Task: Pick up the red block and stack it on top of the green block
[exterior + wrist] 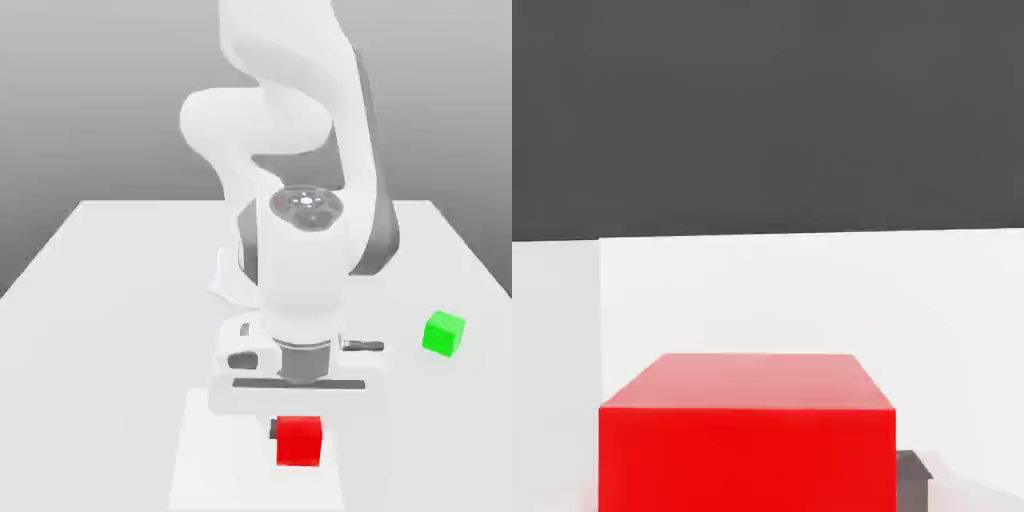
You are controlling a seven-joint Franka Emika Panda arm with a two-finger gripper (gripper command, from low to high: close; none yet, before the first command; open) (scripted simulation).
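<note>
Reaching down over the pale bench [90, 350] in the exterior view, your white arm [300, 260] brings its jaws to the red block [299, 441], and they are clamped on it. You see a dark finger pad [273, 429] against the block's side toward the exterior view's left. The block sits before a whiter rectangular patch [215, 465] of the bench; you cannot tell whether it touches the surface. Well apart, toward the exterior view's right, you have the green block [443, 334] on the bench, turned at an angle.

In the hand view, you see the red block's lighter upper face and bright red front face, with a dark pad touching one side. A broad dark grey surface [762, 110] spans the view well above the block.
</note>
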